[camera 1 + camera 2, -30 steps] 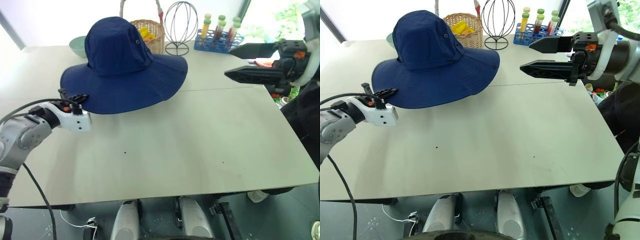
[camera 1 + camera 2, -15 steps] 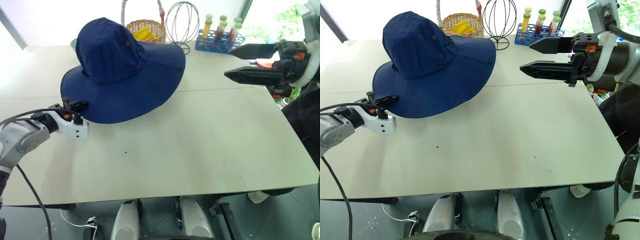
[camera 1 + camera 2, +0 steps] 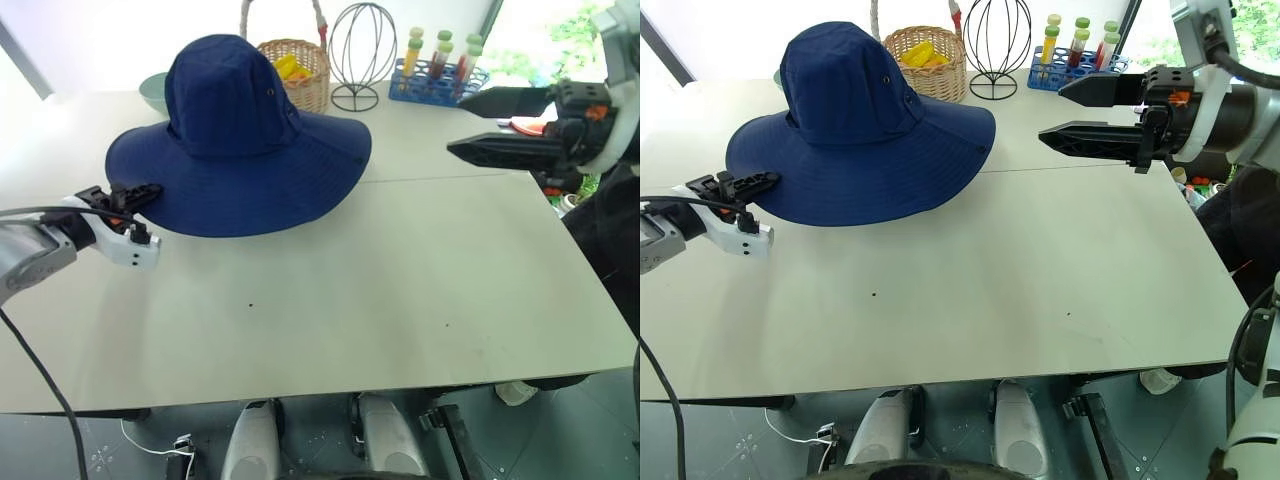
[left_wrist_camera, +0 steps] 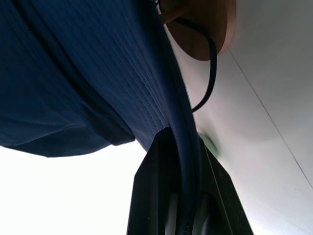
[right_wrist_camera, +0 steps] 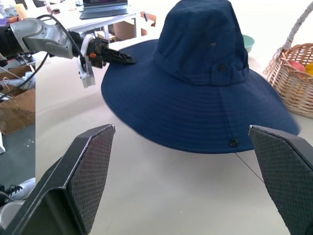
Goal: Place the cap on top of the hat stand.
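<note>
Left wrist view shows my left end effector [image 4: 183, 196] clamped on the brim of the cap [image 3: 235, 140]; since a second ago the brim has dropped level, crown upright over the hat stand [image 4: 205, 27] at eleven o'clock on the desk [image 3: 380, 290], seemingly seated; right end effector [image 3: 1080, 112] gapes wide at two o'clock.

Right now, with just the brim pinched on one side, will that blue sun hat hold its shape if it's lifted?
Probably not: the cap looks like soft fabric, and its wide brim already ripples. Held by the left gripper at one edge, the far side would likely droop. It seems light.
</note>
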